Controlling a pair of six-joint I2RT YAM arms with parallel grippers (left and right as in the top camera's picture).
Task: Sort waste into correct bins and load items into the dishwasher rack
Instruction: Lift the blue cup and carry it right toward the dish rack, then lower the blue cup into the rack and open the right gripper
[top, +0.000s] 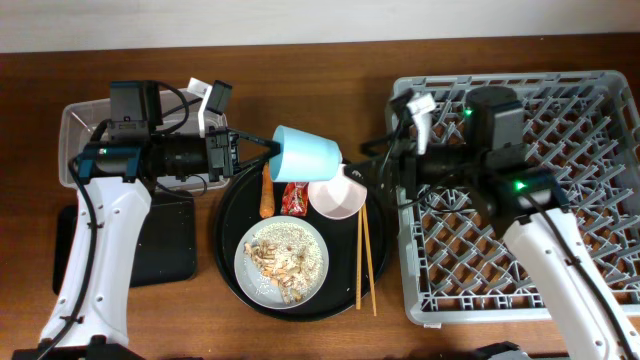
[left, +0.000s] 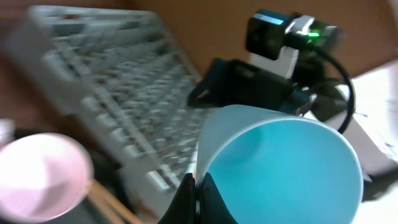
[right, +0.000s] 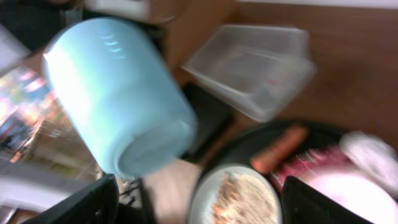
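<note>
My left gripper (top: 262, 148) (left: 198, 186) is shut on the rim of the light blue cup (top: 305, 153) (left: 280, 168) and holds it tipped on its side above the round tray's back edge. The cup also shows in the right wrist view (right: 118, 99). My right gripper (top: 368, 166) (right: 199, 208) is open and empty, just right of the cup, above the pinkish-white bowl (top: 337, 197). The grey plate (top: 283, 262) carries rice and scraps. The carrot (top: 266, 195) and red wrapper (top: 296, 196) lie beside the bowl. Two chopsticks (top: 366, 262) lie at the tray's right. I cannot make out the tissue.
The grey dishwasher rack (top: 520, 200) fills the right side. The clear tub (top: 85, 120) stands at the far left with the flat black tray (top: 165, 240) in front of it. The large round black tray (top: 225, 240) holds the plate, bowl and waste.
</note>
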